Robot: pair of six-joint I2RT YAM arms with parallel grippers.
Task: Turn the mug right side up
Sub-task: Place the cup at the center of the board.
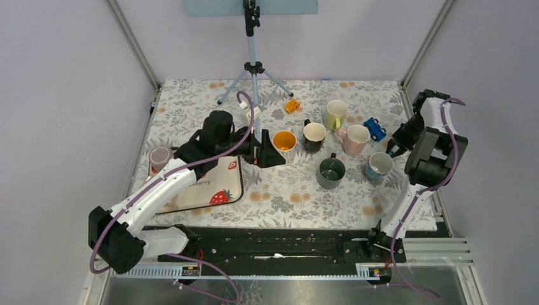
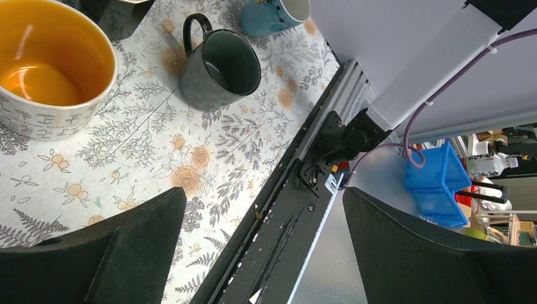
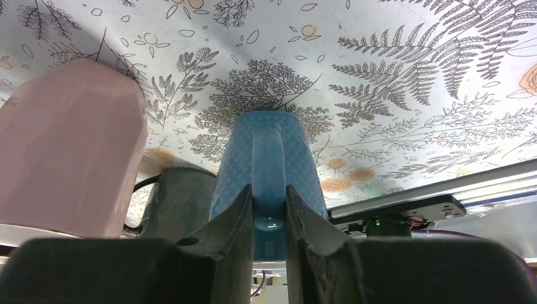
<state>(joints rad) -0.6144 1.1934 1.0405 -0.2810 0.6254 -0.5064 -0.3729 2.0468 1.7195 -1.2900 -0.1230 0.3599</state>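
From above, your blue mug [image 1: 380, 165] is on the worktop [image 1: 286, 197] at about 3 o'clock. The right end effector [image 1: 393, 152] touches it at its 1 o'clock. The left end effector [image 1: 264, 152] is wide apart and holds nothing.

In the left wrist view the blue mug [image 2: 266, 18] is at 12 o'clock and looks tipped.

In the right wrist view the right end effector [image 3: 269, 190] is clamped on the handle [image 3: 269, 161]. The mug looks hard, smooth and breakable, so the handle is the best place to hold.

Between black right jaws, a dotted blue mug [image 3: 269, 149]; left of them, a pink mug [image 3: 69, 145]; desk [image 3: 392, 76] white, grey-fern print.
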